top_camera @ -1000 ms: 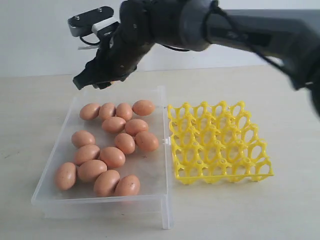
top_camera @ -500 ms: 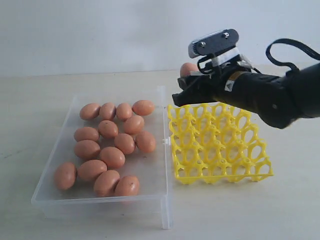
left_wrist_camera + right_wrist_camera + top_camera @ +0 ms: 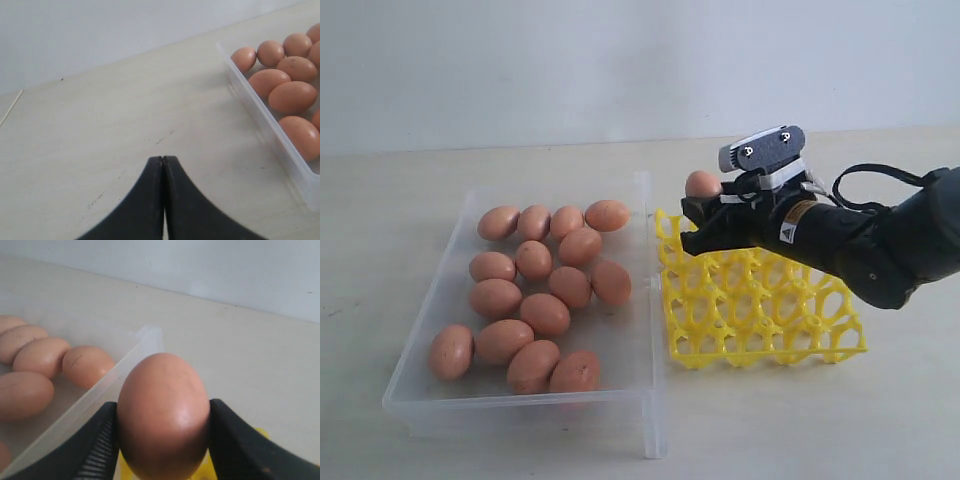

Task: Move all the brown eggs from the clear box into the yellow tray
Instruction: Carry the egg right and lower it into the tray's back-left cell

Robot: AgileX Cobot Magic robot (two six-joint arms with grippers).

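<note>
The right claw [image 3: 705,212], pinching a brown egg [image 3: 702,183], has swung from the clear box [image 3: 520,405] to the yellow tray's [image 3: 770,347] far-left cells.

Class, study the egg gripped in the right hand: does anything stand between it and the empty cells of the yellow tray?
Nothing visible does. The right hand holds the brown egg over the far corner of the yellow tray, beside the clear box; the cells there are bare.
</note>
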